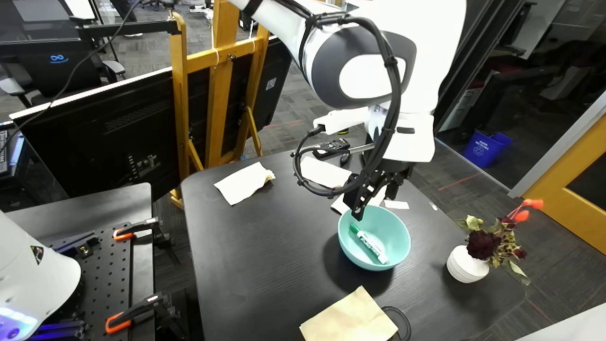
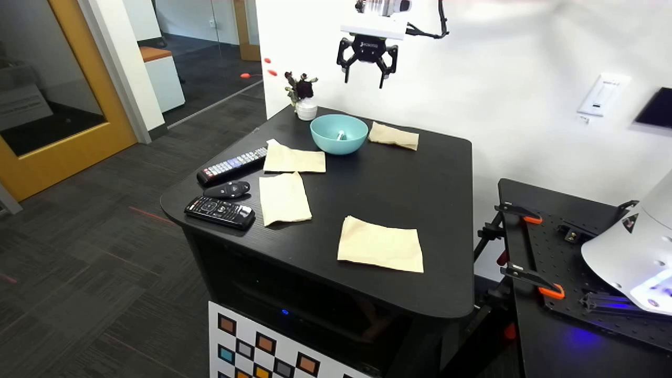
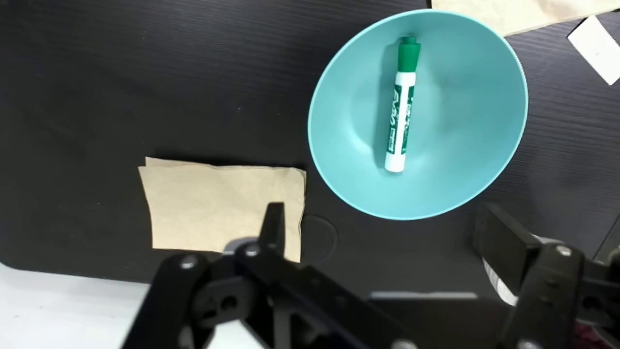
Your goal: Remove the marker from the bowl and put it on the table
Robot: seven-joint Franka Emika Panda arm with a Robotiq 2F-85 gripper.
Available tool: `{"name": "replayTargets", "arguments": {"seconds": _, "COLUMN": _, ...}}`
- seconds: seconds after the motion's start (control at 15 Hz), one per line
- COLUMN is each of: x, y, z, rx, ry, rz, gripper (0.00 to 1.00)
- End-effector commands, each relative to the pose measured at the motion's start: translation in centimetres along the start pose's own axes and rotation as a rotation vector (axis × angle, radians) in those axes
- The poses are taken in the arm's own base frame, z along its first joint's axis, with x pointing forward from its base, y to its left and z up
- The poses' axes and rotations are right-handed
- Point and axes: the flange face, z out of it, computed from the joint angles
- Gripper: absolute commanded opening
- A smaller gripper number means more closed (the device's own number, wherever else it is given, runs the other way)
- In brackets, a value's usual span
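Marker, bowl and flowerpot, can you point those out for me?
Marker [image 3: 402, 105]: wrist view, on the middle of its barrel.
Bowl [image 3: 460, 116]: wrist view, on its bare inside surface.
Flowerpot [image 1: 466, 266]: an exterior view, on its white side.

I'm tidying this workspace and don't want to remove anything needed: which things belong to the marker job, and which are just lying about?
For the job: green-capped marker, teal bowl, black table, gripper.
Just lying about: four folded tan papers, three remotes, white flowerpot, small white slip.
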Motion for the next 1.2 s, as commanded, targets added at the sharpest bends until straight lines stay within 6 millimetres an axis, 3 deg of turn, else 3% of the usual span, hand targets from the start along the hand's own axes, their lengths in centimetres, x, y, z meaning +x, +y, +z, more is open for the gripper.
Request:
{"name": "replayTargets", "arguments": {"seconds": 0.0, "x": -0.5, "y": -0.6, "z": 0.6, "rx": -0.001, "ry": 0.003, "rz": -0.008, "gripper": 1.0}}
{"name": "replayTargets", "arguments": {"seconds": 0.6, "x": -1.0, "y": -2.0, "z": 6.1, "rx": 0.039, "ry": 0.02, "rz": 0.001, "gripper": 1.0}}
{"name": "replayTargets", "arguments": {"seconds": 1.13, "x": -0.6, "y": -1.8, "z": 10.7, "rx": 0.012, "ry": -0.004, "rz": 0.028, "gripper": 1.0}}
